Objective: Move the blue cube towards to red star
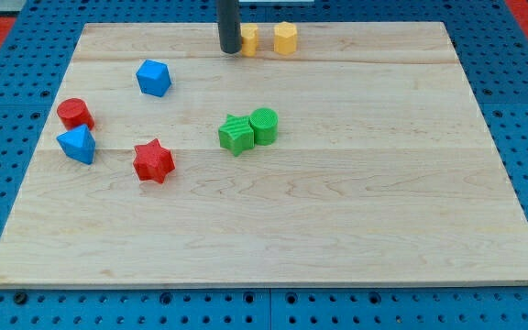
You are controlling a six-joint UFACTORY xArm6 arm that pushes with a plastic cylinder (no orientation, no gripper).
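The blue cube [153, 78] sits at the upper left of the wooden board [337, 229]. The red star [153, 161] lies below it, toward the view's bottom, well apart from it. My tip [229, 51] is at the top of the board, to the right of and above the blue cube, not touching it. The tip stands right beside a yellow block [248, 38].
A second yellow block [285, 38] sits right of the first. A red cylinder [75, 114] and a blue pyramid-like block [77, 144] lie at the left edge. A green star [236, 135] and a green cylinder [264, 125] touch at the middle.
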